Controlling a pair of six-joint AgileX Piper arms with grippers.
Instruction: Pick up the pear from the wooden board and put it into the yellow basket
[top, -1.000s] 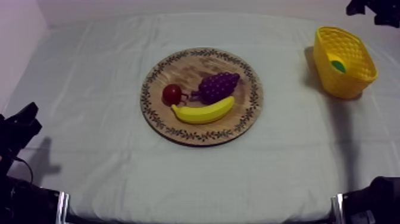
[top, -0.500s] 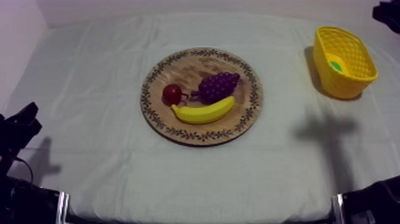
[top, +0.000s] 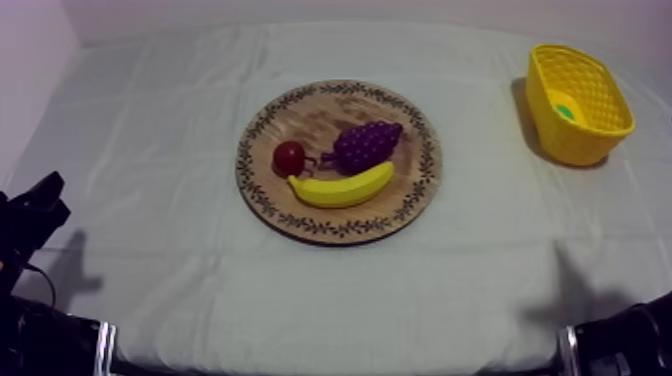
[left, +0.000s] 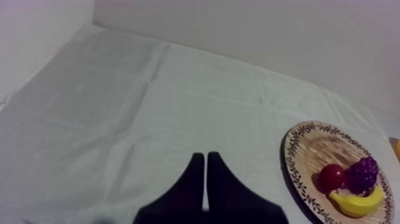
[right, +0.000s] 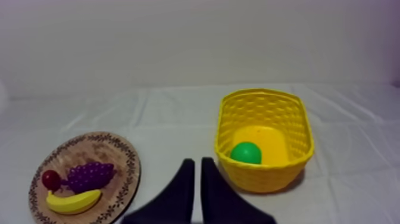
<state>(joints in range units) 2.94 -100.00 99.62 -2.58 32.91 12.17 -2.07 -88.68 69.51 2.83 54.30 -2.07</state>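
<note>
Grey-white cloth covers the surface (top: 150, 120); at its centre the wooden board (top: 300, 228) carries a banana (top: 340, 188), a bunch of grapes (top: 365, 143) and a small red fruit (top: 289, 156). The pear (right: 249, 150) lies inside the yellow basket (right: 265, 176), well apart from the board at its 2 o'clock and near the right hand (right: 194, 161) at that hand's 1 o'clock, so the right arm is judged nearer. Both this hand and the left hand (left: 205, 156) have their fingers pressed together on nothing, and placement is judged complete.

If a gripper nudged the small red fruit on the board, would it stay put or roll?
Probably roll: the small red fruit looks round and smooth. The grapes and banana lie close beside it, so they would likely stop it toward that side; toward the rim of the wooden board it seems free to run.
</note>
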